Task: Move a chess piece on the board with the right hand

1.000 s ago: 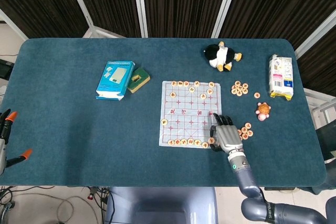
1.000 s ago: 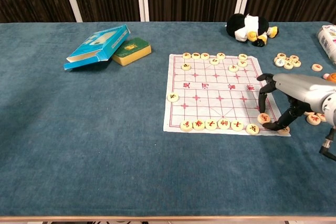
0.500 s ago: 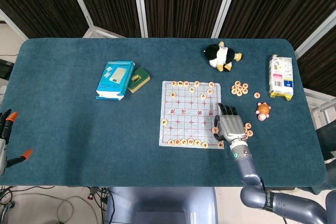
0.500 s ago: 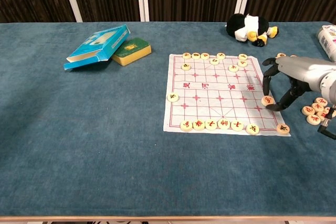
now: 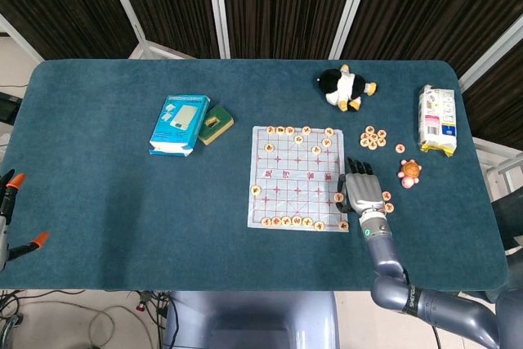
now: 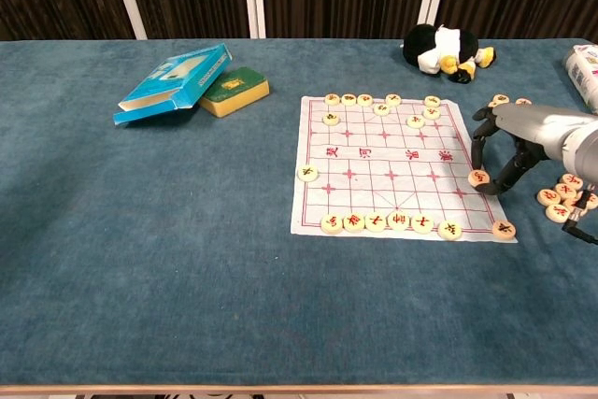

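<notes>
The paper chess board [image 5: 286,177] [image 6: 374,165] lies at the table's centre right, with round tan pieces along its far and near rows. My right hand [image 5: 362,191] [image 6: 512,142] arches over the board's right edge. One tan piece [image 5: 338,198] [image 6: 477,178] lies flat on the board just left of the hand. The thumb tip is at that piece's right side, while the other fingers hang spread above and behind it, the index finger pinching it against the thumb. Another piece [image 5: 344,225] [image 6: 504,229] sits at the near right corner. My left hand is open and raised at the far left, holding nothing.
Loose pieces [image 5: 373,138] lie right of the board [image 6: 509,109] and beside my wrist [image 5: 382,202] [image 6: 565,198]. A penguin toy [image 5: 345,87], a carton [image 5: 436,120] and a small turtle toy [image 5: 410,172] stand at the right. A blue box [image 5: 178,124] and green box [image 5: 216,123] lie left.
My right hand moved the piece from the near row, just left of the corner piece, up the right edge of the board, then shifted slightly right with the piece.
</notes>
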Motion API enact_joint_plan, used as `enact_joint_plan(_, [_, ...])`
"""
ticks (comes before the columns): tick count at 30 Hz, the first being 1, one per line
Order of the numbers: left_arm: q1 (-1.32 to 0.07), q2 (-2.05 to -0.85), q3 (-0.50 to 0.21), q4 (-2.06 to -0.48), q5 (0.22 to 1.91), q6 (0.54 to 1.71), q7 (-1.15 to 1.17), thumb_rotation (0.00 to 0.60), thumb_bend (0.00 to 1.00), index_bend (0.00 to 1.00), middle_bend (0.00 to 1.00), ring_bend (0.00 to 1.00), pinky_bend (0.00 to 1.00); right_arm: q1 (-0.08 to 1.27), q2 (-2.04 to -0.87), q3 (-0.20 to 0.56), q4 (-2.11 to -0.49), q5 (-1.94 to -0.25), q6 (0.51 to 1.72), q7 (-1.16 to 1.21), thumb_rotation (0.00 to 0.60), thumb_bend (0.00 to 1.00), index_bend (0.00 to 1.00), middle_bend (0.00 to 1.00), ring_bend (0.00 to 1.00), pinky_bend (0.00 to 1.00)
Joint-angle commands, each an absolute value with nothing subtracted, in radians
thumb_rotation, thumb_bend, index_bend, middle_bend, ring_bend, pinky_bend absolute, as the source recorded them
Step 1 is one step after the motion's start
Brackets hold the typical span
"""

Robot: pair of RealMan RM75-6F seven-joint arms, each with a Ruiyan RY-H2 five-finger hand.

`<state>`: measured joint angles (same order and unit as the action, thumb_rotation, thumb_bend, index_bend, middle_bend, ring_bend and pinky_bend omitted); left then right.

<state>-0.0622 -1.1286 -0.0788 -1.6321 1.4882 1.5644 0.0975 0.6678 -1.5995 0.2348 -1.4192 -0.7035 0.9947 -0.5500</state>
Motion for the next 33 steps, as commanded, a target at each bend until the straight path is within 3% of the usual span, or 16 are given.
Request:
enact_joint_plan(1, [-0.062,-1.129,-0.079,-1.633,1.49,1.566,0.098,0.6,0.05,0.01,0.0,0.0,0.05,0.669,-1.599,0.231,-1.416,-0.708,0.992,-0.542,0.6,0.35,0.53,0.0,0.01,0.02])
enact_joint_plan(33, [-0.063,-1.133,-0.078,-1.631,1.491,1.565,0.106,0.6,0.05,0.01,0.0,0.0,0.05,0.676,-1.585,0.196,-1.427,-0.7,0.995,-0.536,0.6,0.35,0.52,0.0,0.01,0.02])
